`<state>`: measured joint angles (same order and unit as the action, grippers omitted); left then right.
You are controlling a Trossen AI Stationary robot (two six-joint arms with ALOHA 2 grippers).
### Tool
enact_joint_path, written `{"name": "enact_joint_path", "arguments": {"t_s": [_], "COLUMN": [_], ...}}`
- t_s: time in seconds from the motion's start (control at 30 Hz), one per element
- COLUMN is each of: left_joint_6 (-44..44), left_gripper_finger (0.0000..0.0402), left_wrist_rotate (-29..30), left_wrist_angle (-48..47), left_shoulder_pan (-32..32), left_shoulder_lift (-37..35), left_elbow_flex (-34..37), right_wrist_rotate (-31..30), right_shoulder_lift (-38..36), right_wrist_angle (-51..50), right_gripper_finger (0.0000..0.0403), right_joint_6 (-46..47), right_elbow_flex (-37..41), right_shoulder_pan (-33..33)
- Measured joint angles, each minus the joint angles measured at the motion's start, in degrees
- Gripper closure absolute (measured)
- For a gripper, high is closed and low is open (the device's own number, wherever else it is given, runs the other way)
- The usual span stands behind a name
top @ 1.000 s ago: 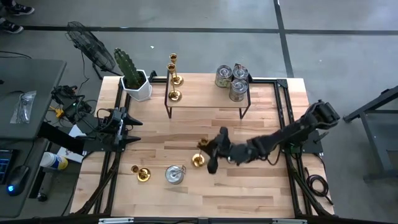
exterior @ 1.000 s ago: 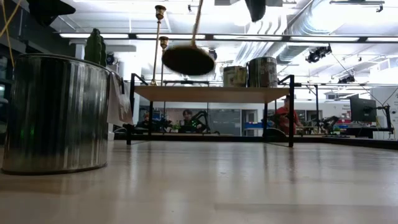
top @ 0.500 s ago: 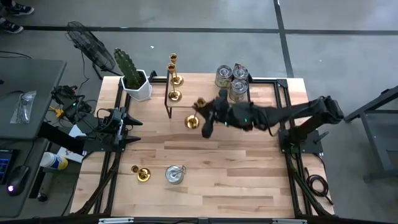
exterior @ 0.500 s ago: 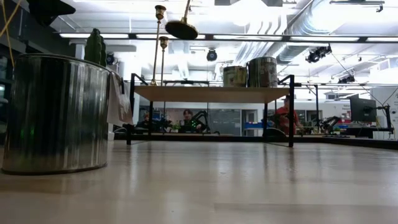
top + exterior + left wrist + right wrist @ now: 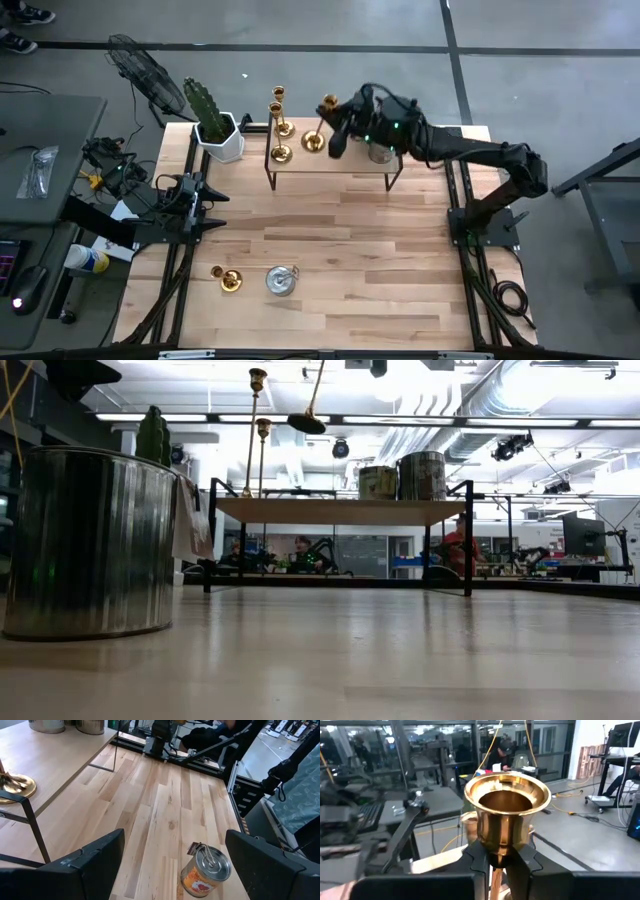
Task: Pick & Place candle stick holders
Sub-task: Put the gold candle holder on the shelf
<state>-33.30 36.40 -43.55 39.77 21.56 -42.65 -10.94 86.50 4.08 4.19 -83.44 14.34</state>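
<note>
My right gripper (image 5: 336,124) is shut on a gold candlestick holder (image 5: 320,125) above the left half of the raised shelf (image 5: 330,165) at the table's far side. Its round base (image 5: 306,423) hangs higher than the shelf top. Two more gold holders (image 5: 280,128) stand on their bases on the shelf's left end, and silver cans (image 5: 422,475) stand on its right end. One gold holder (image 5: 228,280) lies on the table near the front, beside a silver can (image 5: 281,280). At the left edge, my left gripper (image 5: 205,190) waits open. My right gripper pinches the candlestick holder's slim stem (image 5: 496,866) between its two fingers (image 5: 479,862), just below the flared cup (image 5: 507,802). The fingers come in about level from the table's right, across the stem. The holder is lifted clear, cup up and base down, slightly tilted.
A white hexagonal pot with a cactus (image 5: 222,140) stands at the far left corner beside the shelf. The shelf rests on thin black legs (image 5: 270,175). A fan (image 5: 145,70) and a side desk lie off the table's left. Bare wood spans the table's middle.
My right gripper, still shut on the gold holder, has risen from above the table's middle and swung toward the far edge and the shelf. The holder has been carried up with it, from low over the table to above the shelf's left half.
</note>
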Motion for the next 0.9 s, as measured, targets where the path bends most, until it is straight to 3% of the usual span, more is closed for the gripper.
{"name": "enact_joint_path", "arguments": {"t_s": [0.3, 0.5, 0.7, 0.9], "left_joint_6": [0.0, 0.0, 0.0, 0.0], "left_gripper_finger": [0.006, 0.006, 0.006, 0.006], "left_wrist_rotate": [0.0, 0.0, 0.0, 0.0], "left_wrist_angle": [0.0, 0.0, 0.0, 0.0], "left_shoulder_pan": [0.0, 0.0, 0.0, 0.0], "left_shoulder_lift": [0.0, 0.0, 0.0, 0.0], "left_elbow_flex": [0.0, 0.0, 0.0, 0.0], "right_wrist_rotate": [8.6, 10.0, 11.4, 11.0], "right_shoulder_lift": [3.2, 6.7, 11.0, 18.3], "right_wrist_angle": [3.8, 4.7, 5.2, -4.5], "right_gripper_finger": [0.0374, 0.0375, 0.0375, 0.0375], "right_joint_6": [0.5, 2.1, 1.6, 1.6], "right_elbow_flex": [-0.1, -1.7, -8.2, -16.9], "right_shoulder_pan": [9.5, 12.0, 12.9, 13.6]}}
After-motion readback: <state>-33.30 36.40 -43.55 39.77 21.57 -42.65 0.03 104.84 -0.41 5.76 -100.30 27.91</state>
